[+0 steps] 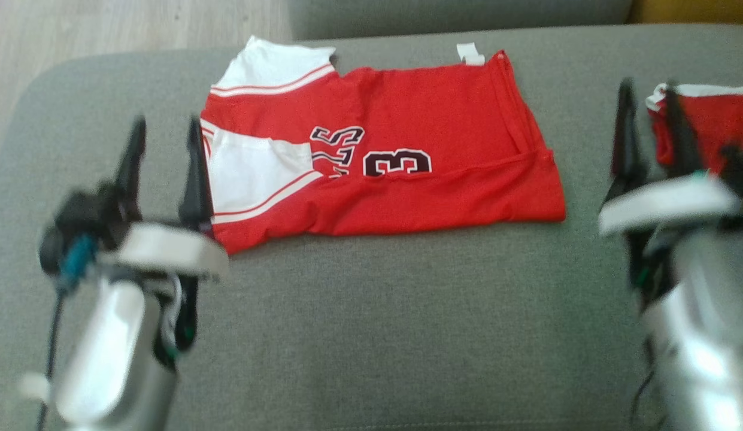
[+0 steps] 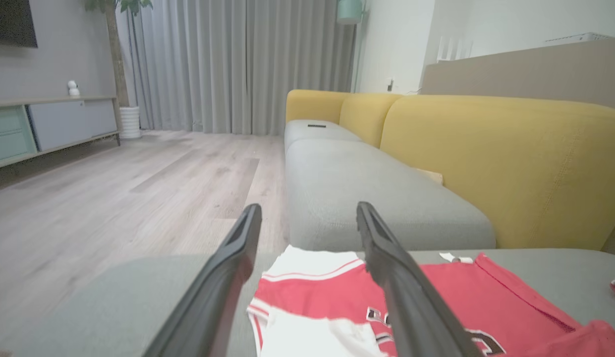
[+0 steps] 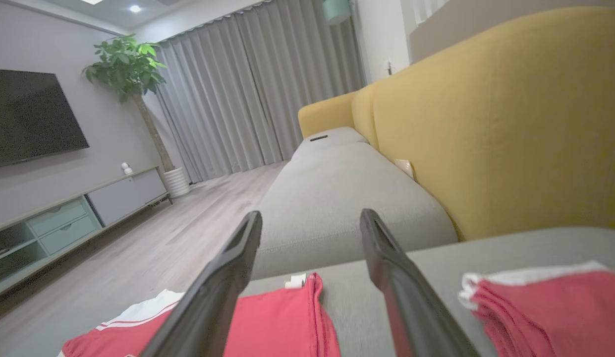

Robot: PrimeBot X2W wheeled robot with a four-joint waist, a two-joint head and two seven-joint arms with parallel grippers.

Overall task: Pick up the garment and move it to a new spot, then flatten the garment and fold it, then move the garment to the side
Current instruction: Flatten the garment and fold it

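Jersey (image 1: 383,161), red and white, lies folded flat toward the far edge of the grey sofa cushion (image 1: 371,335). Your left gripper (image 1: 166,129) hangs at its left end, fingers apart and empty. Your right gripper (image 1: 646,90), likewise spread, points between it and a second folded red garment (image 1: 712,120).

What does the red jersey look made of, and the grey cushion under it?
The red jersey is probably thin, smooth synthetic knit: it lies limp with soft creases. The grey cushion looks like matte woven upholstery, with fine speckled grain.
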